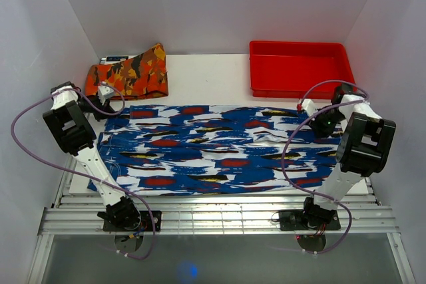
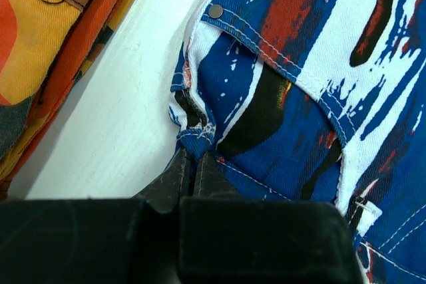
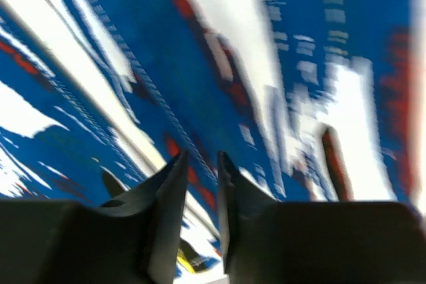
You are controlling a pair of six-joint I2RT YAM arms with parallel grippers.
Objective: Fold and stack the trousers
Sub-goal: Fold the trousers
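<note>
Top external view: the trousers [image 1: 219,147] lie spread flat on the bench [image 1: 206,71], their long axis running left to right. At the left end, the left fingers [image 2: 174,181] are pinched tight on a bunched bit of the waist edge. At the right end, the right fingers [image 3: 166,197] stand narrow over the cloth; that view is blurred, so I cannot tell whether they grip it. Each arm is nearest its own end.

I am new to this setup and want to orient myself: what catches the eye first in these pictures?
The blue-and-white trousers lie spread across the middle of the table. Behind them sit a red bin at the back right and a folded orange cloth at the back left. The left tool pinches the trousers' edge.
</note>
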